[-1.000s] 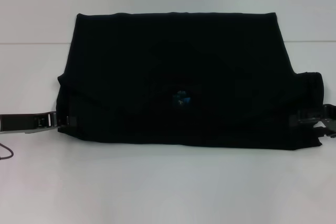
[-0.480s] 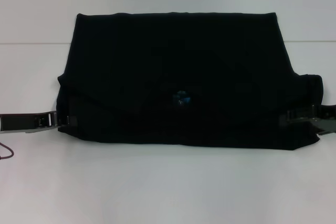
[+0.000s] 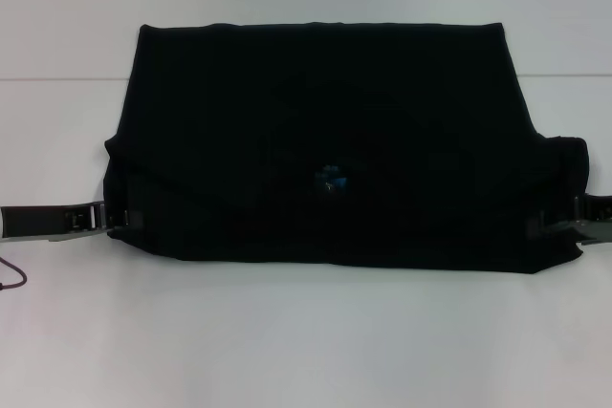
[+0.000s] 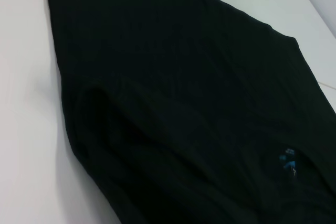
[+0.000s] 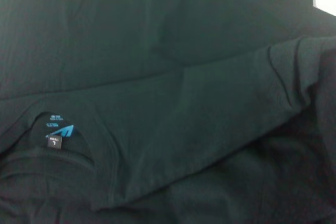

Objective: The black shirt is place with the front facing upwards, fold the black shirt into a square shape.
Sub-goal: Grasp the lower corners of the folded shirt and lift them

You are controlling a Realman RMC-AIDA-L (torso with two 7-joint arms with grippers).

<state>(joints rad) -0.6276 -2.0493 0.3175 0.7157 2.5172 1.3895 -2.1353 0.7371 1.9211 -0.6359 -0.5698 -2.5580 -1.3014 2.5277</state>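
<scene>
The black shirt [image 3: 325, 131] lies flat across the middle of the white table, folded so that its collar and small blue neck label [image 3: 331, 180] face up near the front edge. My left gripper [image 3: 117, 220] sits low at the shirt's front left corner, touching the cloth edge. At the front right corner my right gripper [image 3: 559, 222] rests against the sleeve fold. The left wrist view shows the shirt [image 4: 173, 93] with its label [image 4: 287, 160]. The right wrist view is filled by the shirt [image 5: 199, 103], with the collar and label [image 5: 56, 135].
The white table [image 3: 306, 341] runs wide in front of the shirt and behind it. A thin dark cable [image 3: 11, 277] loops on the table near the left arm. A faint seam [image 3: 57, 78] crosses the table behind the shirt.
The right gripper slid inward along the shirt's right corner and has now drawn back outward a little. The left gripper and the shirt have stayed put.
</scene>
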